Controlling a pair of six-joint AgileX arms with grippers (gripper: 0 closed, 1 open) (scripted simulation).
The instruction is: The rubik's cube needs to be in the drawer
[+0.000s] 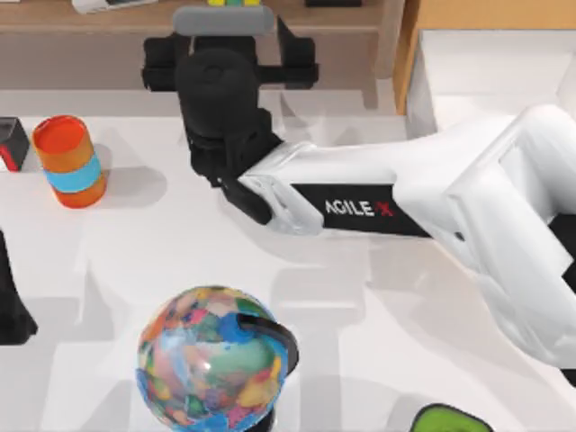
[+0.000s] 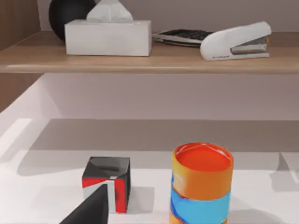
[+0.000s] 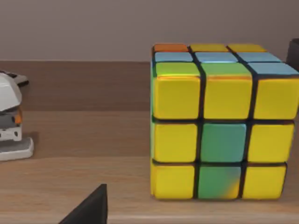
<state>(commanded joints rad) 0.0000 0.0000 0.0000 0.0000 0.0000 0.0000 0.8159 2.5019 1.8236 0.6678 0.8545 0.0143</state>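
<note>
The rubik's cube (image 3: pixel 224 126), yellow and green tiles on a dark grid, stands on the wooden shelf (image 3: pixel 74 140) at the back; its top peeks in at the top view's upper edge (image 1: pixel 238 3). My right gripper (image 1: pixel 229 52) reaches toward that shelf just in front of the cube, open, with nothing between its fingers; one dark fingertip (image 3: pixel 88 209) shows short of the cube. The drawer (image 1: pixel 411 63), light-brown wood with a white interior, stands open at the back right. My left gripper (image 1: pixel 11 297) is parked at the table's left edge, open.
An orange-and-blue cylinder (image 1: pixel 69 160) and a small black-and-red box (image 2: pixel 106 183) stand at the back left. A colourful globe (image 1: pixel 211 360) sits at the front middle, a green object (image 1: pixel 450 420) at the front right. On the shelf are a tissue box (image 2: pixel 108 37) and a white stapler (image 2: pixel 236 41).
</note>
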